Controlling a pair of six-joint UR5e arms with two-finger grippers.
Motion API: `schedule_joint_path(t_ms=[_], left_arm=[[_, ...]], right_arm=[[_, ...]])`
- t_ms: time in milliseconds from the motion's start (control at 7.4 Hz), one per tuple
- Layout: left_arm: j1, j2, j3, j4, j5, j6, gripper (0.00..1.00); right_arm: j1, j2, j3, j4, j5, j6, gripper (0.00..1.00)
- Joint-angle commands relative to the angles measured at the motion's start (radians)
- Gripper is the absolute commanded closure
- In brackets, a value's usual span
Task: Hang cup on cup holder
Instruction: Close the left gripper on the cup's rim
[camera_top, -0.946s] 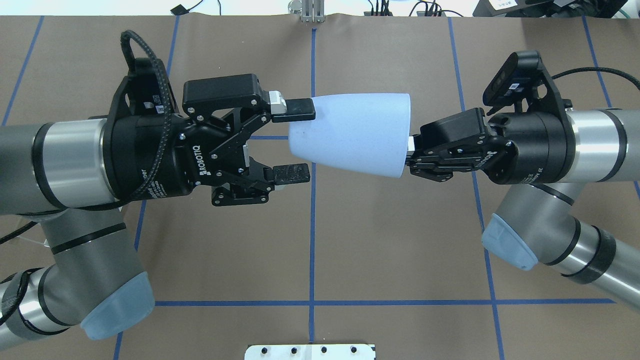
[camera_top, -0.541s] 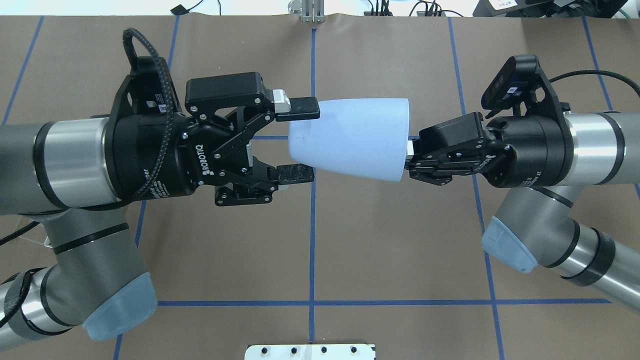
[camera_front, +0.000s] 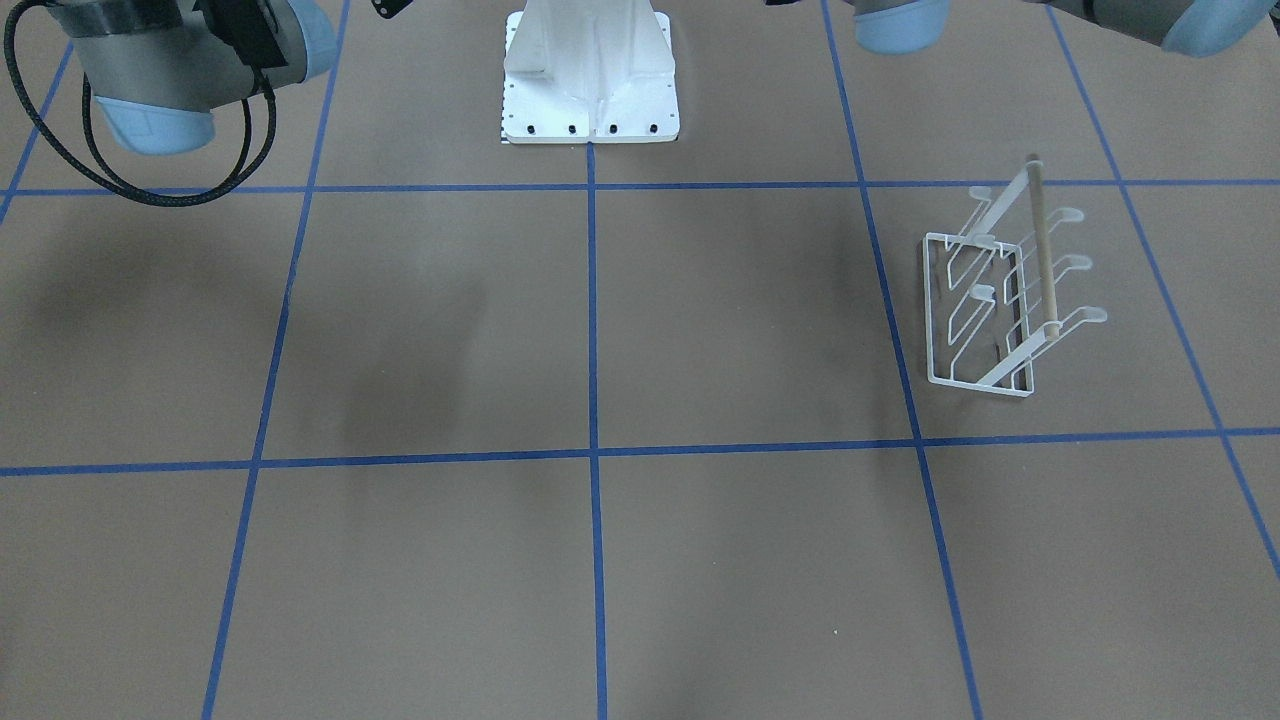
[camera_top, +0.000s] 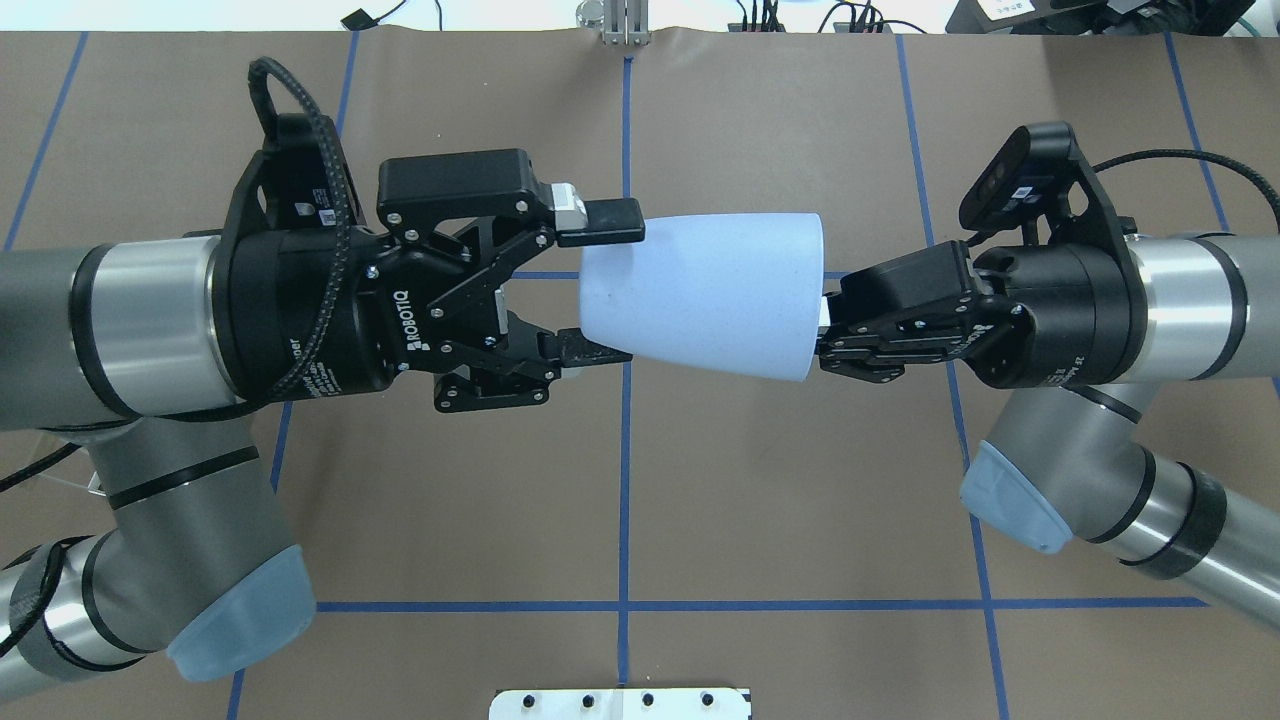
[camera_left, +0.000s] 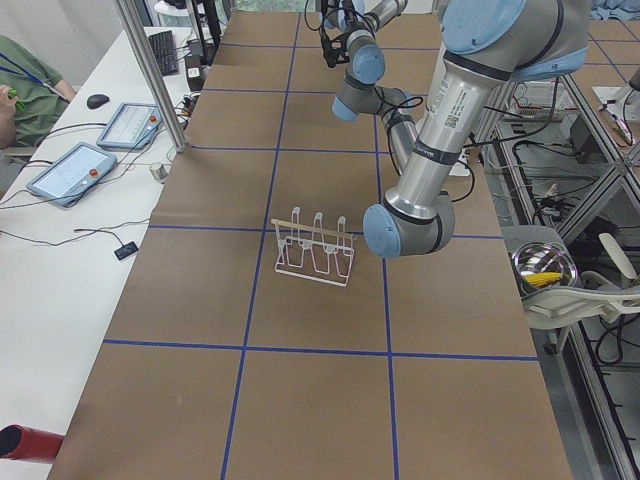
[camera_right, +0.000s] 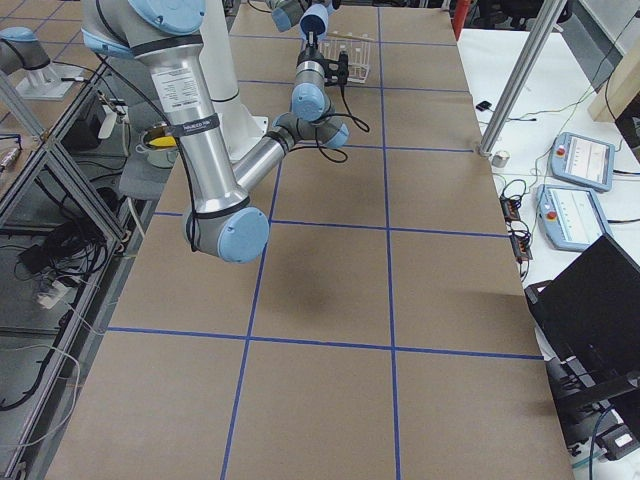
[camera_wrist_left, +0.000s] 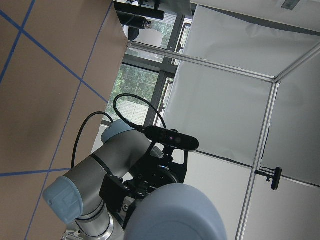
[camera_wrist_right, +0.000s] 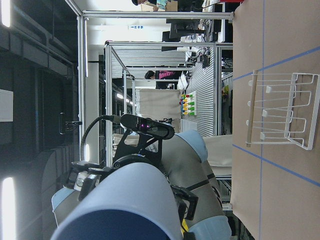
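Left gripper (camera_top: 605, 285): left of centre in the overhead view. Its fingers (camera_top: 610, 220) are spread wide and straddle the cup (camera_top: 710, 295) at its narrow base, close against it with no firm clamp evident, likely placed to take it over.
Cup: mid-frame, lying sideways in the air above the surface (camera_top: 620, 480), between both grippers, mouth to the right.
Right gripper (camera_top: 822, 318): right of centre. Its fingers are pinched onto the cup's rim, carrying it.
Cup holder (camera_front: 1042, 250): right side of the front-facing view, standing on the surface well apart from the cup, its prongs (camera_front: 1095, 314) bare.
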Motion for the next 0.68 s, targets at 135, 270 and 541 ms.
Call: schedule_joint_path(t_ms=[135,270,541], left_arm=[[0.000,0.003,-0.017,-0.009,-0.005,-0.101,1.00],[0.000,0.008,-0.022,-0.009,-0.008,-0.099,1.00],[-0.001,0.012,-0.020,-0.008,-0.009,-0.096,1.00]], right_arm=[[-0.018,-0.016,-0.003,0.005,-0.029,0.037,0.00],[-0.018,-0.017,-0.001,0.006,-0.035,0.038,0.00],[-0.015,-0.040,0.002,0.006,-0.034,0.041,0.00]])
